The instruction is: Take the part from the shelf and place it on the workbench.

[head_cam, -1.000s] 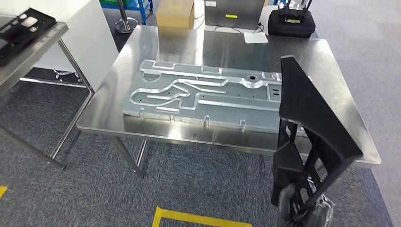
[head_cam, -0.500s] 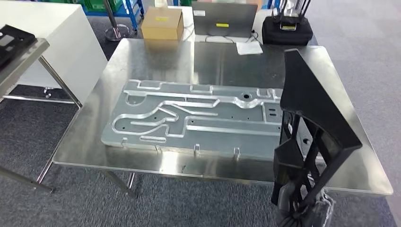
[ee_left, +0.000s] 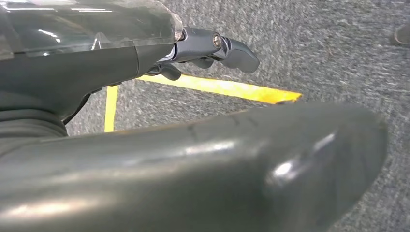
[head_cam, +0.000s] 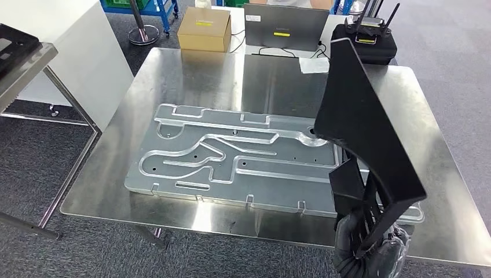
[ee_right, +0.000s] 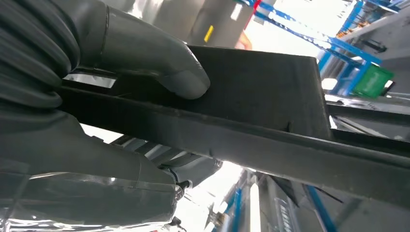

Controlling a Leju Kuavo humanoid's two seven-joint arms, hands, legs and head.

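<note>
Since the right hand (head_cam: 370,255) is gripping the part (head_cam: 359,133) by its bottom end, down in the lower right of the head view, the whole thing sticks up and away from the fingers, with its long axis leaning toward the upper middle of the frame. That's the relation the drop-off hangs on, I'd say: the part is raised over the right side of the tabletop (head_cam: 191,75), not resting on it as far as I can tell, and it overlaps the right end of the grooved aluminium plate (head_cam: 231,156) lying flat there. In the right wrist view the thumb (ee_right: 183,77) is pressed onto the part's flat face and the rest of the hand wraps the edge, so it's clenched on it properly. The left hand (ee_left: 212,46) hangs low over the carpet by a yellow floor line (ee_left: 217,88); its dark fingers look loosely curled with nothing in them, but I honestly can't tell if they're apart or closed. So the right arm is the one doing the job. The part itself is matte black, a long wedge-like panel with a solid sloped face and open ribbed framing near the grip. Looks stiff and bulky.
</note>
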